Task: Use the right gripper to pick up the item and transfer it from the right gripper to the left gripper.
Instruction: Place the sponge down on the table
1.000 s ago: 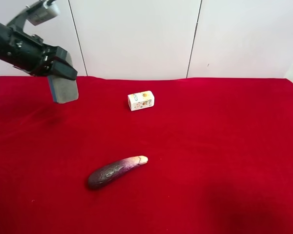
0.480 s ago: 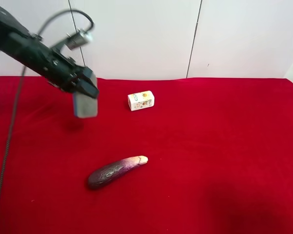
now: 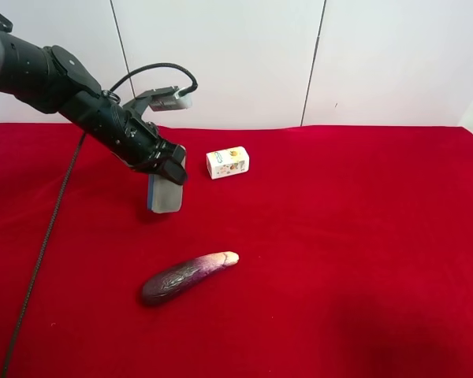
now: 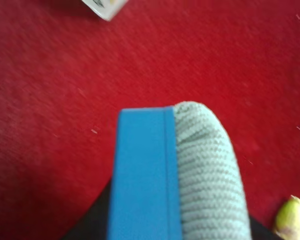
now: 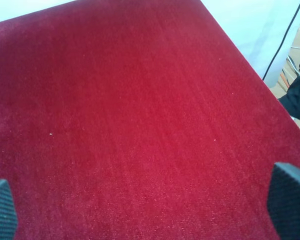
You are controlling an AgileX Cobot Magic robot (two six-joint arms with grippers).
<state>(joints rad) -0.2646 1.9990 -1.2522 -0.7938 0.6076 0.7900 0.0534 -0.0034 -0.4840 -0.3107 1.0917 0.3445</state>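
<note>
The item (image 3: 164, 194), a grey felt-topped block with a blue base, hangs on edge close over the red cloth. The left gripper (image 3: 169, 168), on the slim black arm at the exterior high view's left, is shut on its upper end. In the left wrist view the item (image 4: 175, 175) fills the middle, blue base beside grey felt. The right gripper (image 5: 145, 200) stands open, its two black fingertips (image 5: 289, 196) wide apart over bare red cloth with nothing between them. The right arm does not show in the exterior high view.
A small white printed box (image 3: 228, 163) stands just right of the held item, also seen as the box (image 4: 102, 6) in the left wrist view. A purple eggplant (image 3: 187, 277) lies nearer the front. The red cloth's edge (image 5: 250, 65) runs near the right gripper.
The left arm has swung right and down with the item, from the far left edge to just left of the white box. The right gripper stays wide open.
</note>
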